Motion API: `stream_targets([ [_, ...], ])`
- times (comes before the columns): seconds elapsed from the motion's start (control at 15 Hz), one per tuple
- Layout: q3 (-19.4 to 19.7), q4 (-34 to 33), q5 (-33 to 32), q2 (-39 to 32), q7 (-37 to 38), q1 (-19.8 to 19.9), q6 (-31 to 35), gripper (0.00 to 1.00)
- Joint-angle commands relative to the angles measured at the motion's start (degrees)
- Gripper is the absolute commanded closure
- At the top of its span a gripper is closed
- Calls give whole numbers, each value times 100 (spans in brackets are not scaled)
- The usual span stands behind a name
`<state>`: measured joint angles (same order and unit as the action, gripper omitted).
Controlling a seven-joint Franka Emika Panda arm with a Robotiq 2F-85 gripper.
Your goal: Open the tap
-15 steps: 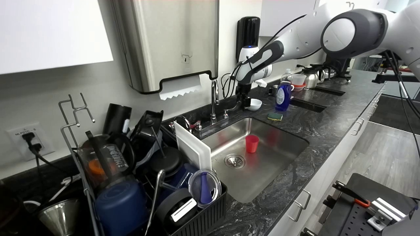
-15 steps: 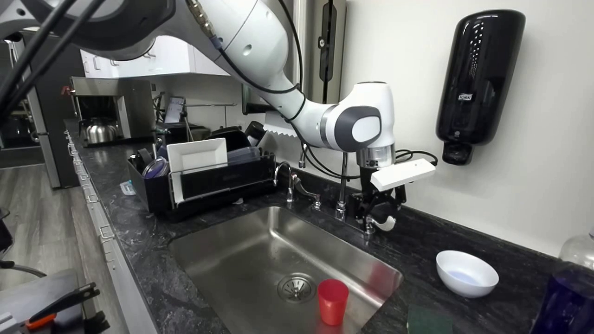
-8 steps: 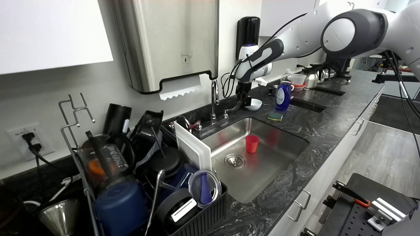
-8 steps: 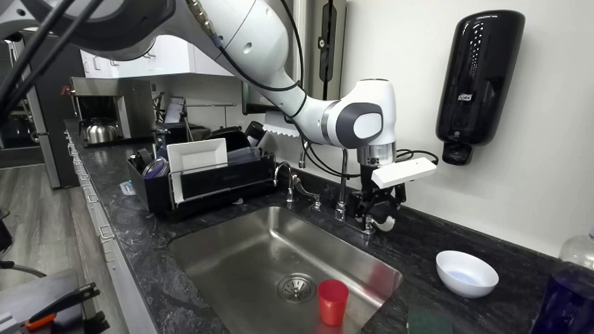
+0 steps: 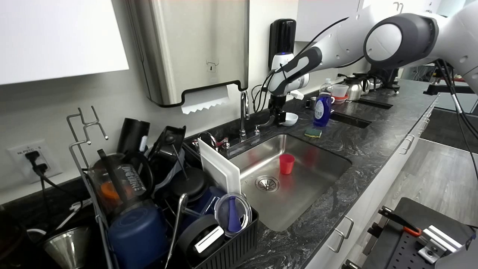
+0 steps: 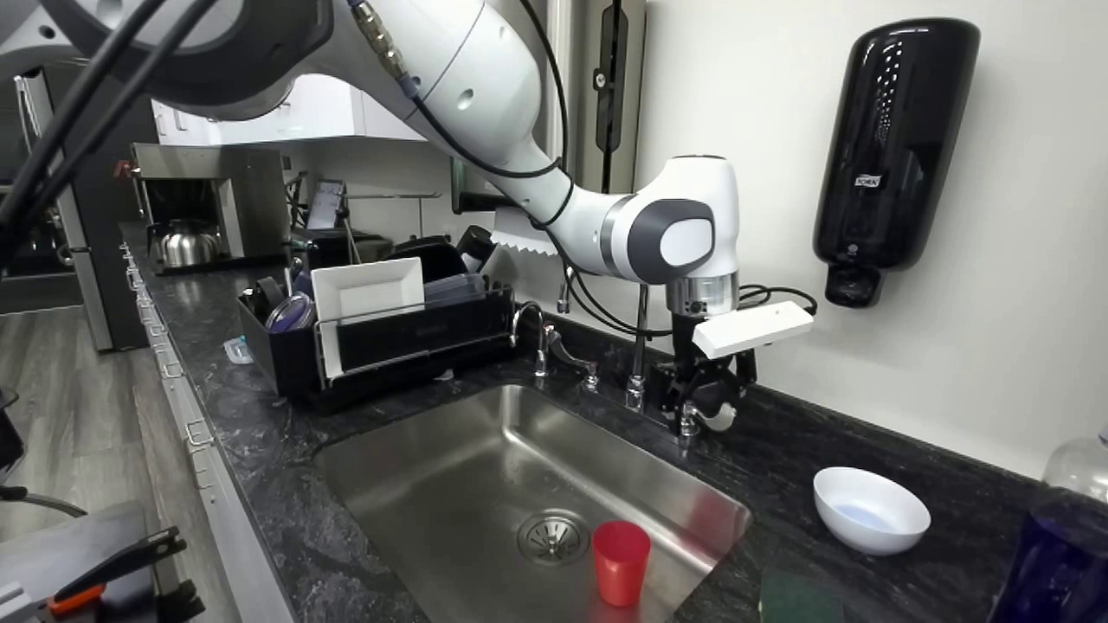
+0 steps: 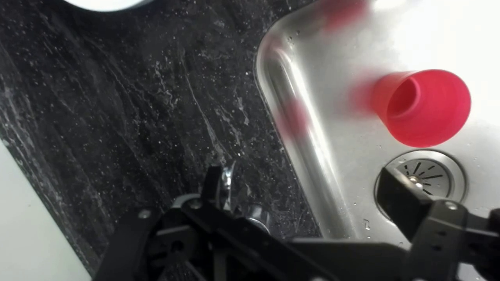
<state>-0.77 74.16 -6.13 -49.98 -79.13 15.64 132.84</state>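
Gripper (image 7: 302,183): hangs from the arm (image 6: 597,227), pointing down, at a handle (image 6: 717,420) of the tap (image 5: 242,117).
Fingers (image 7: 406,205): wide apart in the wrist view, one right beside the handle, one seen against the drain (image 7: 433,173); both exterior views too dark there to read the gap.
Handle: chrome; curved end shows past the gripper in an exterior view, partly hidden in the wrist view. Finger contact: cannot tell.
Tap: behind the sink (image 6: 450,476), upright, just beside the gripper. Spout (image 5: 247,105) plain in an exterior view; in an exterior view with the stem (image 6: 640,359), the arm covers the bend.
Second handle (image 6: 570,353): across the tap from the gripper, toward the dish rack (image 6: 424,333).
Bowl (image 6: 870,510): white, on the worktop (image 7: 136,97) near the gripper; only part of its rim enters the wrist view.
Cup (image 7: 433,105): red, upright in the sink near the drain; wrist view looks into its mouth, both exterior views give its side.
Sponge (image 5: 313,133): green and yellow, on the worktop beside the sink.
Blue bottle (image 5: 322,111): stands beyond the sponge.
Dish rack: white plate (image 6: 368,285) on edge; a blue vessel (image 5: 138,235) shows in an exterior view.
Soap dispenser (image 6: 896,147): black, on the wall (image 6: 753,104), whole in an exterior view.
Towel dispenser (image 5: 198,45): steel, broad front in an exterior view.
Kettles (image 5: 353,90): far along the worktop in an exterior view.
Steel pot (image 6: 189,247): farthest off, in an appliance (image 6: 251,203), in an exterior view.
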Motion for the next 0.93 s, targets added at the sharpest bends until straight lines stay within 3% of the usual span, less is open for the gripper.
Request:
stream_targets([
  [0.0, -93, -65, 106, -87, -182, 66, -242, 0],
  [0.87, -82, 376, 98, 134, -59, 7, -83, 0],
])
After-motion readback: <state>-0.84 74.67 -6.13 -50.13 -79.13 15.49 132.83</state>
